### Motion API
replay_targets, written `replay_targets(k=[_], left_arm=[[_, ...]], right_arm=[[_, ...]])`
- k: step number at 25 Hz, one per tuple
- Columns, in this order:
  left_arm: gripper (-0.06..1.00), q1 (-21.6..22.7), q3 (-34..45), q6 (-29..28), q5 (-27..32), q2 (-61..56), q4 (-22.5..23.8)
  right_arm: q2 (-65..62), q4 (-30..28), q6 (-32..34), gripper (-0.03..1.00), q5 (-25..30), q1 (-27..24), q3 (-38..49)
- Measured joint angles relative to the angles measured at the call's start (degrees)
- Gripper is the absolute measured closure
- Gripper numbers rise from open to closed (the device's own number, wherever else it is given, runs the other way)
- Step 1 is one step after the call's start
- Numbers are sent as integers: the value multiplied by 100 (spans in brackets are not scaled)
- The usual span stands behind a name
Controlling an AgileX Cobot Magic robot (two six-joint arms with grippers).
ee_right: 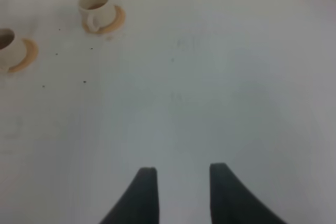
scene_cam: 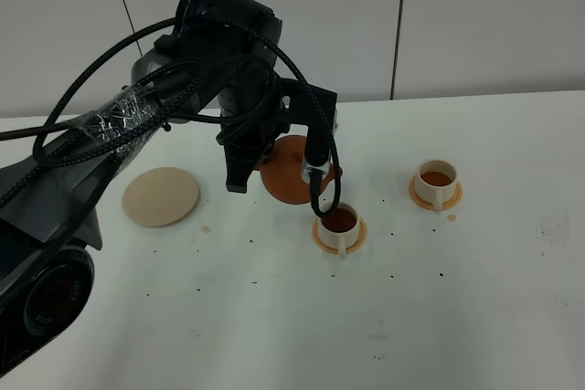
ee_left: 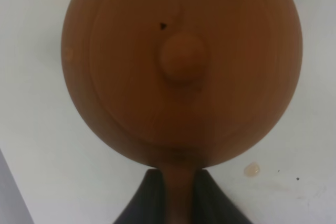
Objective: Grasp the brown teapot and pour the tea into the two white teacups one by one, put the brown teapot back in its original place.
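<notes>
The brown teapot [scene_cam: 287, 173] hangs above the table in my left gripper [scene_cam: 316, 187], just left of and behind the nearer white teacup [scene_cam: 339, 226]. That cup stands on its orange saucer with dark tea in it. The second white teacup [scene_cam: 436, 182] stands further right, also with tea in it. In the left wrist view the teapot [ee_left: 181, 61] fills the frame and my left gripper [ee_left: 178, 198] is shut on its handle. The cream-beige plate [scene_cam: 161, 196] lies bare to the left. My right gripper [ee_right: 181, 192] is open and empty over bare table, far from both cups [ee_right: 97, 9].
The white table [scene_cam: 274, 317] has small dark specks and drip stains around the cups. My left arm's cables and body cover the back left. A grey wall stands behind the table's far edge.
</notes>
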Motion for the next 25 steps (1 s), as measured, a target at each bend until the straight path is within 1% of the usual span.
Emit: replay_targets(k=[5, 7, 11, 12, 25], left_arm=[[77, 30, 3, -91, 0, 0, -235], [77, 103, 3, -204, 0, 0, -404], [77, 326, 3, -289, 0, 0, -883], [77, 364, 3, -304, 0, 0, -924], [77, 391, 3, -375, 0, 0, -990]], right_arm=[[0, 40, 0, 73, 0, 0, 0], [0, 40, 0, 73, 0, 0, 0], [0, 40, 0, 73, 0, 0, 0], [0, 40, 0, 73, 0, 0, 0], [0, 40, 0, 73, 0, 0, 0]])
